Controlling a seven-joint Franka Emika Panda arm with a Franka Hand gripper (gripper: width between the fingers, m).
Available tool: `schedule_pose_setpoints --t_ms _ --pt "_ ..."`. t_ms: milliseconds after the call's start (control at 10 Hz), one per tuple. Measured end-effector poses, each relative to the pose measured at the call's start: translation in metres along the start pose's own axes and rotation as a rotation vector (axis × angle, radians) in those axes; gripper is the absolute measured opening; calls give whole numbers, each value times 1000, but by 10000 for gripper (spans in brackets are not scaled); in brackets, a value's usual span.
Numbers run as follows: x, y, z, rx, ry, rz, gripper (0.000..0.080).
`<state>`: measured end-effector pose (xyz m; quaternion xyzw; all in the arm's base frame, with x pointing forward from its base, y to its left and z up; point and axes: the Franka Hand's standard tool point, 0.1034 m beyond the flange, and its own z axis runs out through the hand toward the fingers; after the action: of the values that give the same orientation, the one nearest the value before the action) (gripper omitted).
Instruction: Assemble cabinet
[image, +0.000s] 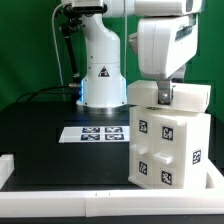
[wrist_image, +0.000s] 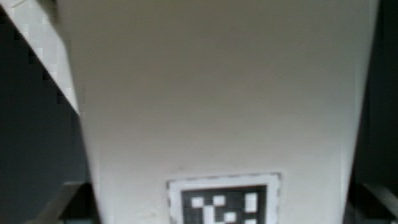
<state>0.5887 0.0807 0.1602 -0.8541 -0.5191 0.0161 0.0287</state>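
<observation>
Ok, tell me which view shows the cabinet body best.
The exterior view: nearly all of the cabinet body shows there, standing upright, with several tags on its front. The wrist view gives mostly a close, blurry stretch of the white block on top of it, with one tag.

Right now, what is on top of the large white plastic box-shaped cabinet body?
A separate white block, with the gripper reaching down to it. Its fingertips are covered, so the grip is unclear.

The cabinet (image: 168, 140) looks like smooth white plastic with a dull, faintly satin face; its square tags (image: 163, 128) are flat matt print. The tabletop (image: 45, 140) is matt black. The arm's shell (image: 105, 60) is glossy white plastic, the marker board (image: 98, 133) flat matt white
</observation>
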Motion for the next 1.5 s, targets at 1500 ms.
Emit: schedule_pose_setpoints --t_ms 1500 --pt "1 2 0 -6 14 949 560"
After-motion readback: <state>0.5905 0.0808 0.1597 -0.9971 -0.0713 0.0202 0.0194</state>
